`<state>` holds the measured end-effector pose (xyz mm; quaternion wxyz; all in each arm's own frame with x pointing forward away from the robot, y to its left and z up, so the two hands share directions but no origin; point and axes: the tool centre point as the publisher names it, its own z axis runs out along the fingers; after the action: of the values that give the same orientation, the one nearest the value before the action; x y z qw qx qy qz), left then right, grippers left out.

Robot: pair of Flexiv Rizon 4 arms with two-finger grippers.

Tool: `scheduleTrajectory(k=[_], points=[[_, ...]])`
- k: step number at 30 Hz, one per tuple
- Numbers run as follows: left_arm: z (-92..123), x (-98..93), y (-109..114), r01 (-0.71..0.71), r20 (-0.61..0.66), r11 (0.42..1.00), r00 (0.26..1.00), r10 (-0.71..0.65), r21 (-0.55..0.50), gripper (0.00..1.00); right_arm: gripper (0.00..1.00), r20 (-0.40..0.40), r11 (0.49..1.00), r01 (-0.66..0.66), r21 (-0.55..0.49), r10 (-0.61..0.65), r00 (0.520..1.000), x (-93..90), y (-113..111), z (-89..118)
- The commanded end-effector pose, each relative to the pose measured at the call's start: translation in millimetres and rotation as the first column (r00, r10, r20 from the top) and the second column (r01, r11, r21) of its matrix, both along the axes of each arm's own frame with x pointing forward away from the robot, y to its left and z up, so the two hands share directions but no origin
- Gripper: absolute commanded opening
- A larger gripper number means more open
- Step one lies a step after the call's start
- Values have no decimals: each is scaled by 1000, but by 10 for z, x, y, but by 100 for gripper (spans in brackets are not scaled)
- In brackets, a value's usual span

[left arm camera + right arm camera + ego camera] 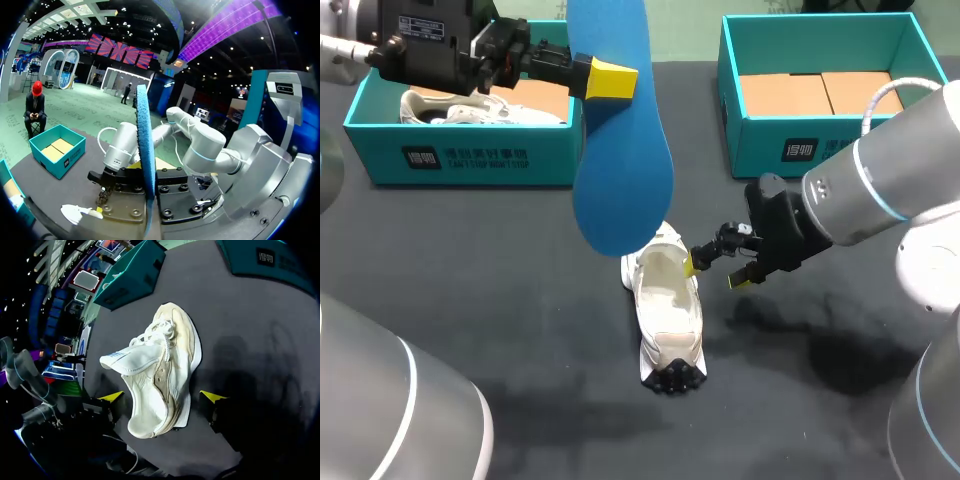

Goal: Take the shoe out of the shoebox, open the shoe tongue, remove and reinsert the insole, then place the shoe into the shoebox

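Insole (620, 150) plain blue. Shoe (668, 310) white and cream, black tread at one end. Shoebox left of the shoe (460, 160) and shoebox right of it (820, 150) teal, white print, tan cardboard inside. Surface (520, 350) dark grey. Fingers (612, 80) black, yellow tips. Arms (880, 190) silver-grey, pale blue rings.

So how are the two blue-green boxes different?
The left shoebox holds a white shoe; the right shoebox holds only brown cardboard. My left arm hangs over the left shoebox; my right arm just overlaps the right shoebox's corner. Both are teal, lidless, with a white mark in front.
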<state>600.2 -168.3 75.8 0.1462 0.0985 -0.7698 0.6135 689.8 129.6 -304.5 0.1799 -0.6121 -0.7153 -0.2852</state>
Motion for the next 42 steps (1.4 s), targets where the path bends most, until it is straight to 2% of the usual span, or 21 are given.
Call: scheduleTrajectory(k=[1,5,17,19,20,21,24,35,39,42], points=[[-1,10,-16,1,0,1000,1000,-1,1,0,100,1,993,-43,113,43,999,-41,-245,224],[-1,10,-16,1,0,1000,1000,-1,1,0,100,35,972,-73,224,66,997,-23,-295,392],[-1,10,-16,1,0,1000,1000,-1,1,0,100,25,974,-78,214,75,997,-18,-283,424],[-1,10,-16,1,0,1000,1000,-1,1,0,100,15,970,-73,233,72,997,31,-250,507],[-1,10,-16,1,0,1000,1000,-1,1,0,100,4,958,-85,275,87,996,44,-243,545],[-1,10,-16,1,0,1000,1000,-1,1,0,100,8,962,-83,260,84,996,47,-236,593],[-1,10,-16,1,0,1000,1000,-1,1,0,100,14,949,-91,301,91,996,36,-237,714],[-1,10,-16,1,0,1000,1000,-1,1,0,100,-5,903,-139,408,154,988,57,-162,966],[-61,35,-4,7,52,1000,999,-7,-9,0,100,-6,889,-158,431,178,984,87,-126,1022],[-114,82,1,-1,142,1000,990,2,-11,0,100,-18,879,-153,452,181,983,103,-112,1035]])
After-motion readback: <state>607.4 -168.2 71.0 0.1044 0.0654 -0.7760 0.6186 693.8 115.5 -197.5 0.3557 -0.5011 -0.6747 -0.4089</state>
